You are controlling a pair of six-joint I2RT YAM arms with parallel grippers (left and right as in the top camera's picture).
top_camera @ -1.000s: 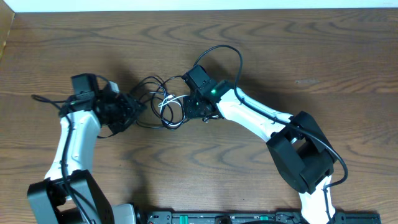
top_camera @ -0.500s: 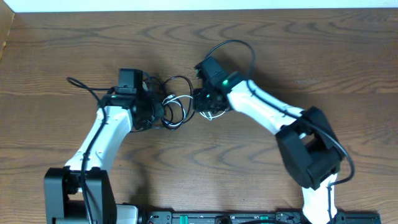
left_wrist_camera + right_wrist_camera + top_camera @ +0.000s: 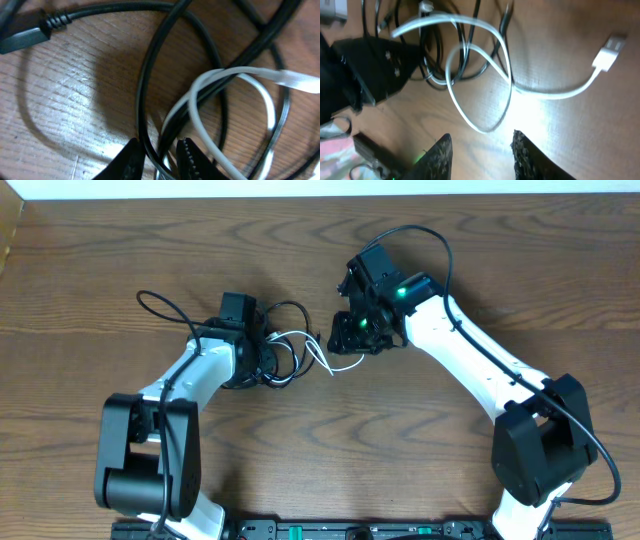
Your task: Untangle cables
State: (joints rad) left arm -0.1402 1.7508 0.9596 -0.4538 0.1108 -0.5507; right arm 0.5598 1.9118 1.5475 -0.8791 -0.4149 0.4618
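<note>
From overhead, the two cords lie in a heap on the wooden surface (image 3: 300, 460) between the arms. The black cable (image 3: 291, 304) loops around the left pincer (image 3: 265, 362), and the white cable (image 3: 318, 355) trails from the heap toward the right pincer (image 3: 345, 335), which is just beside it.

In the left wrist view, the left pincer (image 3: 157, 159) has its jaws drawn close, closing on strands of the black cable (image 3: 141, 90). The white cable (image 3: 235, 70) arches across these strands, and a black plug (image 3: 22, 32) lies at the upper left.

In the right wrist view, the right pincer (image 3: 482, 150) is partly open and grips nothing. The white cable (image 3: 470, 55) loops just ahead of it, with its white plug (image 3: 607, 52) lying apart to the right.
</note>
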